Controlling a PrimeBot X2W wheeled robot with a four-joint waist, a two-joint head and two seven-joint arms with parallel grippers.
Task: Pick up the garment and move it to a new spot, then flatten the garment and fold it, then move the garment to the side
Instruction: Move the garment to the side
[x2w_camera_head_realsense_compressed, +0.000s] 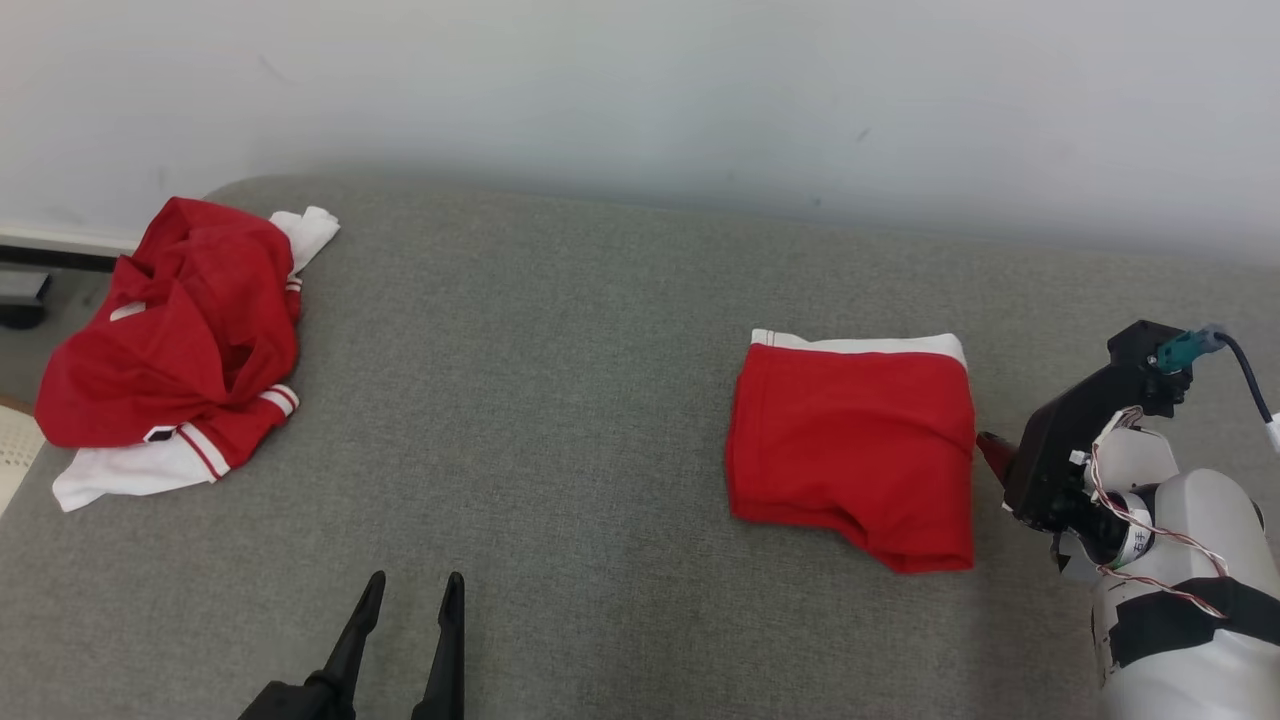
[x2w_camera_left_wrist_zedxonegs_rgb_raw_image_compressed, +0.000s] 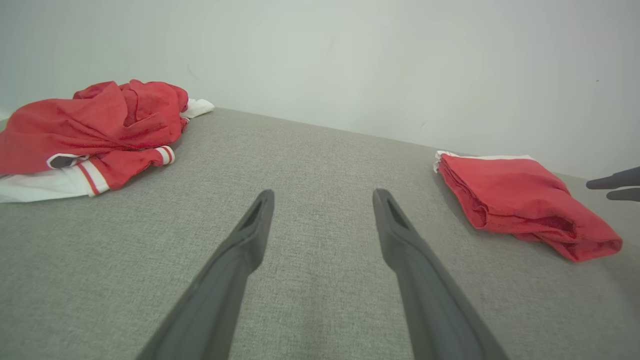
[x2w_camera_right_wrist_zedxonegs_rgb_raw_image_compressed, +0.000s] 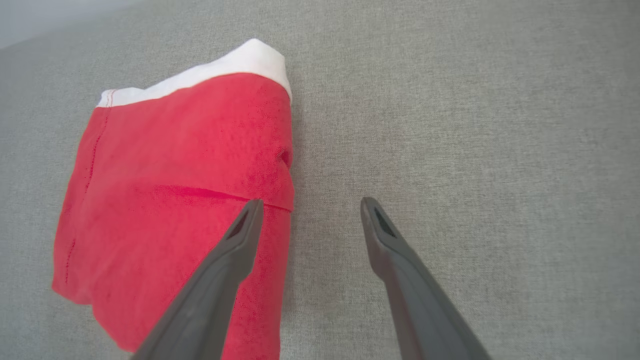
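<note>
Crumpled clothes pile (x2w_camera_head_realsense_compressed: 170, 350) far left; folded garment (x2w_camera_head_realsense_compressed: 855, 445) beside spread right gripper (x2w_camera_right_wrist_zedxonegs_rgb_raw_image_compressed: 310, 205); left gripper (x2w_camera_head_realsense_compressed: 412, 585) spread.

The grey coarsely woven cloth surface (x2w_camera_head_realsense_compressed: 560, 400) is matt. At three o'clock the folded red knit-cloth shorts (x2w_camera_head_realsense_compressed: 860, 440) look soft and matt. At six o'clock the left gripper (x2w_camera_head_realsense_compressed: 416, 578) has dark fingers (x2w_camera_head_realsense_compressed: 355, 625) of matt plastic.
</note>
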